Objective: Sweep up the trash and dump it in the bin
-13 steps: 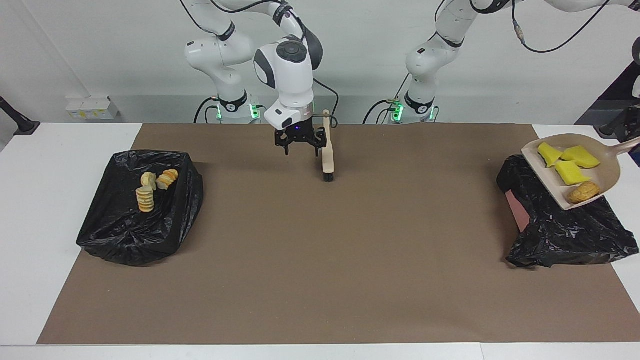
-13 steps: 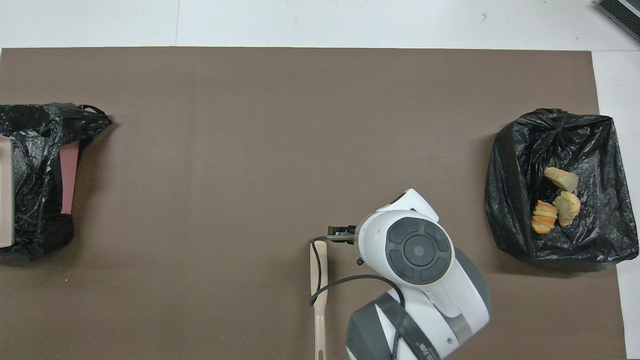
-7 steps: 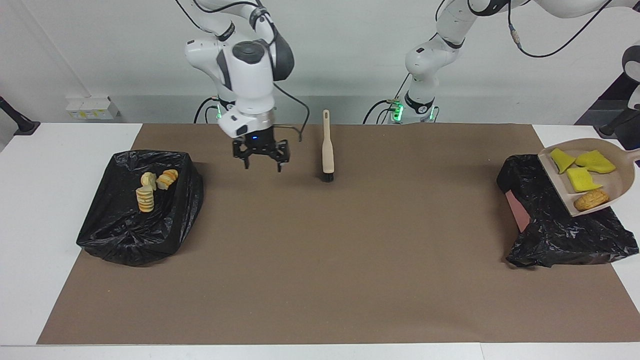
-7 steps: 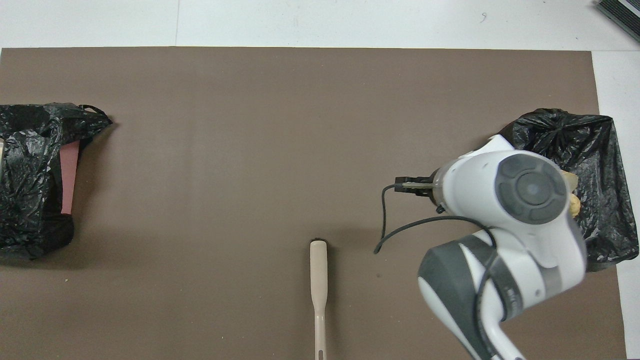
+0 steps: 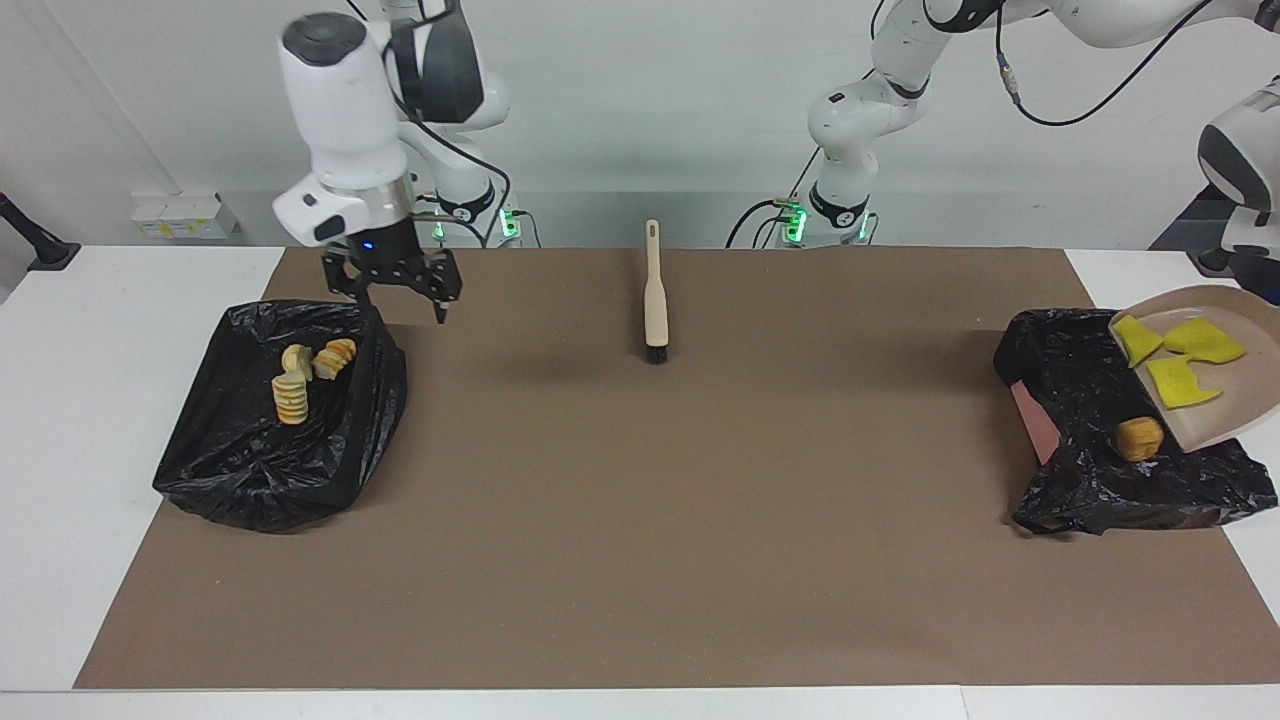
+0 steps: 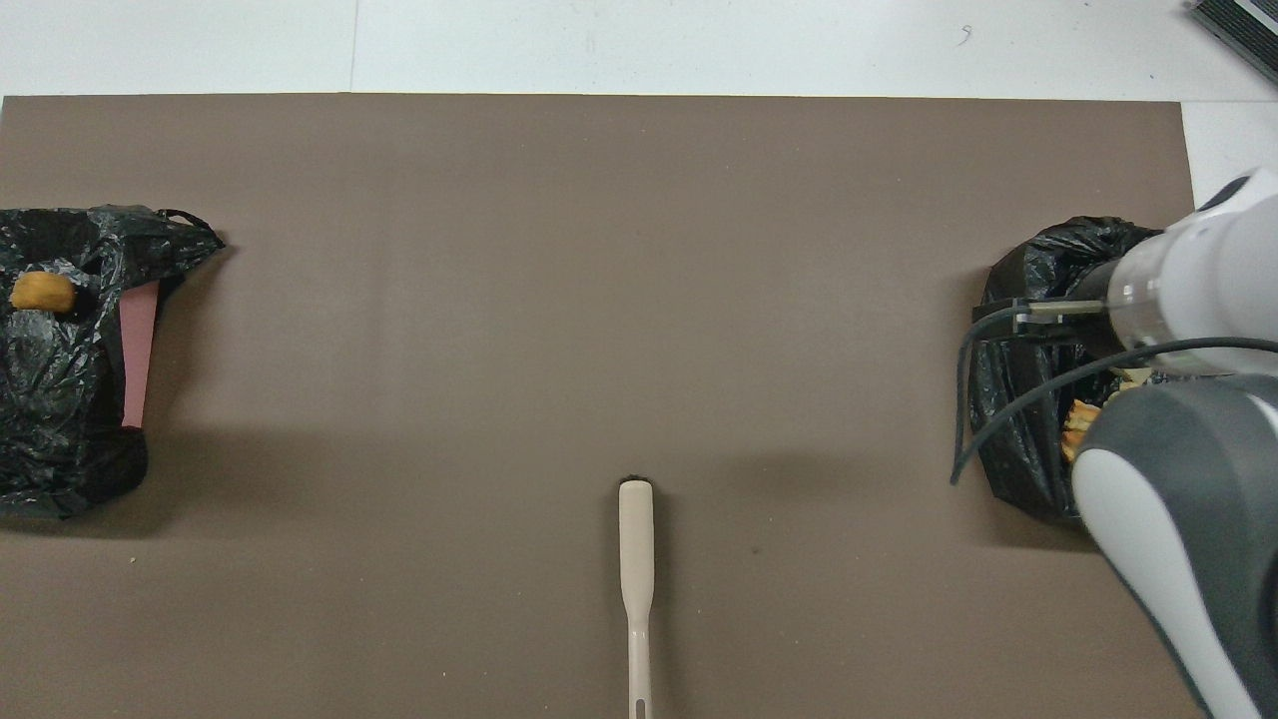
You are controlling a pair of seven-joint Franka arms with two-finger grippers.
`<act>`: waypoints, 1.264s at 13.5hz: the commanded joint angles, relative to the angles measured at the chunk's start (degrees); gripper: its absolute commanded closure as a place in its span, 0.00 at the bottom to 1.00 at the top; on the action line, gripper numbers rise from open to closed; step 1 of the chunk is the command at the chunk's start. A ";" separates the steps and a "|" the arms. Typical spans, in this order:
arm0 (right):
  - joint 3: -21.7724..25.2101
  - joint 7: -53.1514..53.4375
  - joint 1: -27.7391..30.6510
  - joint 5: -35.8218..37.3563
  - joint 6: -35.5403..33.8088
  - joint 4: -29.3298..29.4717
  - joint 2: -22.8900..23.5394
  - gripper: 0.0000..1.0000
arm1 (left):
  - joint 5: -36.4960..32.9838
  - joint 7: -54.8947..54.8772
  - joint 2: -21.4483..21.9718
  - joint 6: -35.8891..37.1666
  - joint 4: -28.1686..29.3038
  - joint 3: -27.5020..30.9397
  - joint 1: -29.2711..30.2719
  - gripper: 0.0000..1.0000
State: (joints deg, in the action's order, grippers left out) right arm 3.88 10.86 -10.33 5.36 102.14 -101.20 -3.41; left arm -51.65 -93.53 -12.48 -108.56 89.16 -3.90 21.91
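a beige dustpan (image 5: 1215,410) hangs tilted over the black-bagged bin (image 5: 1120,470) at the left arm's end of the desk (image 5: 640,560), its lip dipped toward the bag. three bright yellow pieces (image 5: 1175,360) lie on the pan, while the orange-brown lump (image 5: 1139,437) sits on the crumpled black plastic just below the lip; the overhead view shows that lump (image 6: 42,292) resting on the bag. the left claw that carries the pan is out of sight past the edge of the facing view, so its grip cannot be told.

the right claw (image 5: 392,290) hangs with its fingers spread and nothing between them, over the inner rim of the second black-bagged bin (image 5: 270,460) at the right arm's end of the desk. three pale yellow crumbly chunks (image 5: 305,375) lie inside that bin.

the beige brush (image 5: 654,295) lies flat on the brown mat (image 5: 640,480) midway between the two bins, handle pointing toward the robots, dark bristles away from them, touched by neither arm.
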 commanded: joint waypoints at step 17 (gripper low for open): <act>3.07 -8.57 6.20 -5.01 -14.43 9.79 -2.39 0.00 | -2.00 7.48 7.20 6.77 3.12 0.20 -10.56 1.00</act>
State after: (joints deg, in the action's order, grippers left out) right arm 7.05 4.22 -4.27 1.04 88.46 -91.80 -5.42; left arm -58.48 -87.65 -7.39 -103.33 91.38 -4.32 12.67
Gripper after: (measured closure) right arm 0.000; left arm 0.692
